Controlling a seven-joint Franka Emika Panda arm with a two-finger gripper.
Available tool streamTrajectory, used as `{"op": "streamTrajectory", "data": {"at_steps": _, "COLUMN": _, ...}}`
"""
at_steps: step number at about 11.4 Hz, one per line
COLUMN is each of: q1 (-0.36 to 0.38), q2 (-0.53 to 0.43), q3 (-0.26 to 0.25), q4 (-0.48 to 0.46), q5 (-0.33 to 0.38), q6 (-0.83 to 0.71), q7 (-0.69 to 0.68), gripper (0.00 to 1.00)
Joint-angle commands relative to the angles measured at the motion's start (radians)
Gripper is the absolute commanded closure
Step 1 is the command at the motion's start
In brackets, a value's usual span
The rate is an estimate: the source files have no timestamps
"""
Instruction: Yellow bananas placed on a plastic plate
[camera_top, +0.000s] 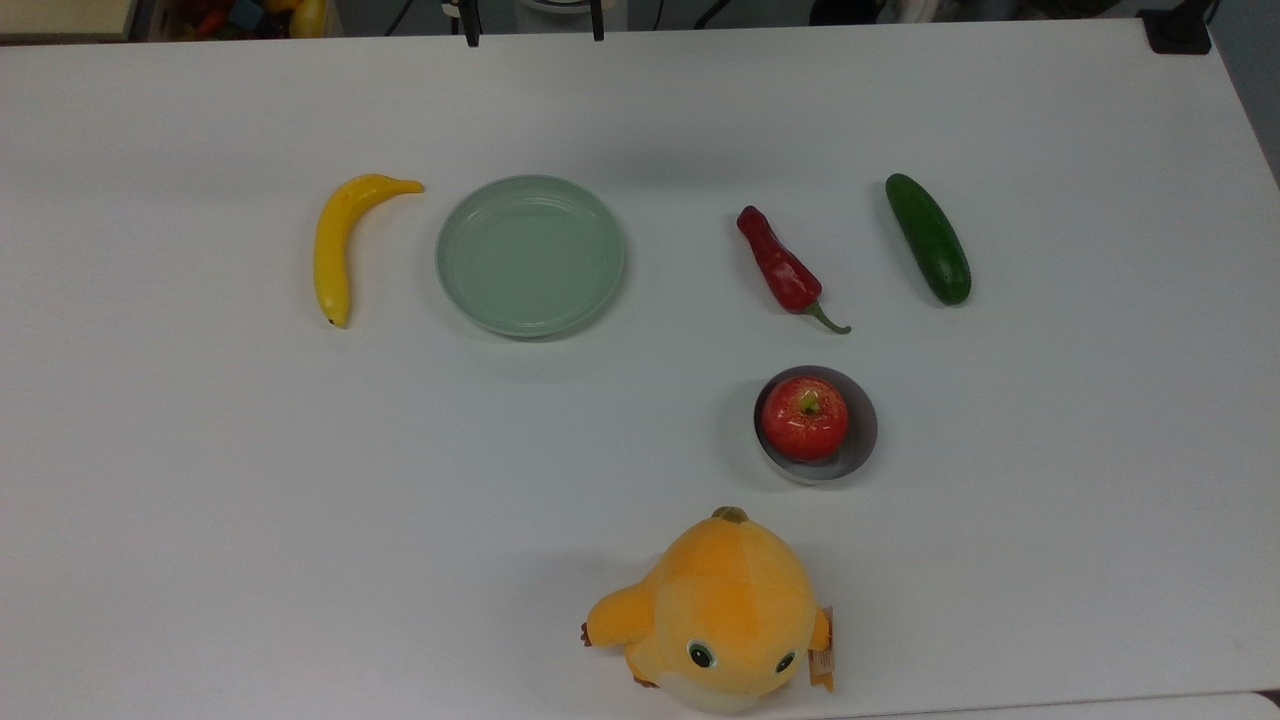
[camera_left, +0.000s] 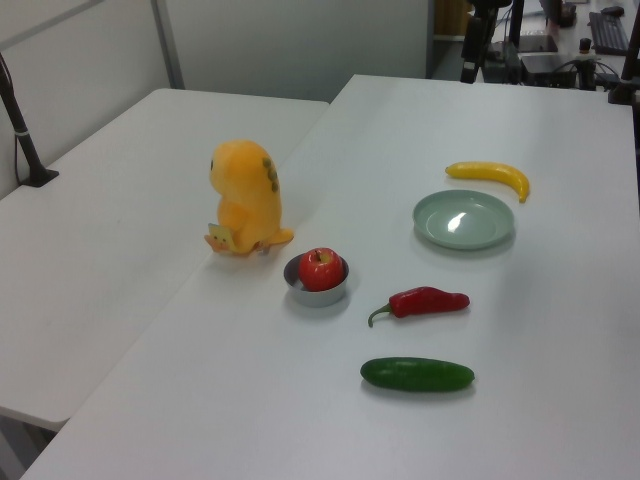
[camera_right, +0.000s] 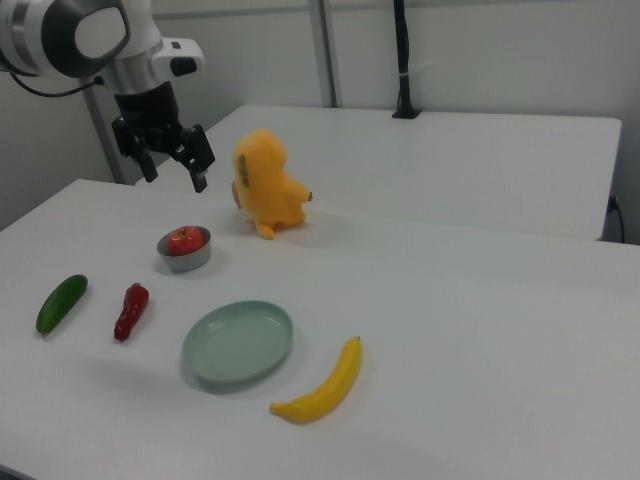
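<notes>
A curved yellow banana (camera_top: 338, 244) (camera_left: 491, 175) (camera_right: 323, 385) lies flat on the white table, just off the rim of the pale green plastic plate (camera_top: 530, 254) (camera_left: 464, 219) (camera_right: 238, 342) and not touching it. The plate holds nothing. In the right view my gripper (camera_right: 174, 169) hangs high in the air at the upper left, above and behind the grey bowl, far from the banana. Its two black fingers (camera_right: 198, 160) stand spread apart with nothing between them.
A red chili pepper (camera_top: 786, 270) and a green cucumber (camera_top: 928, 238) lie to the top view's right of the plate. A red apple (camera_top: 804, 417) sits in a small grey metal bowl (camera_top: 855, 450). An orange-yellow plush toy (camera_top: 720, 614) stands near the table's front edge.
</notes>
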Motion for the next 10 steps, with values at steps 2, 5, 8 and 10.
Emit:
{"op": "streamTrajectory", "data": {"at_steps": 2, "q1": 0.013, "q2": -0.011, "q3": -0.010, "q4": -0.020, "q5": 0.016, "q6": 0.013, "q7": -0.018, "gripper": 0.00}}
{"op": "streamTrajectory", "data": {"at_steps": 5, "q1": 0.012, "q2": -0.013, "q3": -0.010, "q4": -0.020, "q5": 0.016, "q6": 0.011, "q7": -0.018, "gripper": 0.00}}
{"op": "streamTrajectory", "data": {"at_steps": 8, "q1": 0.004, "q2": -0.015, "q3": -0.010, "q4": -0.021, "q5": 0.016, "q6": 0.013, "q7": -0.025, "gripper": 0.00}}
{"op": "streamTrajectory", "data": {"at_steps": 10, "q1": 0.001, "q2": -0.016, "q3": -0.010, "q4": -0.072, "q5": 0.001, "q6": 0.013, "q7": -0.028, "gripper": 0.00}}
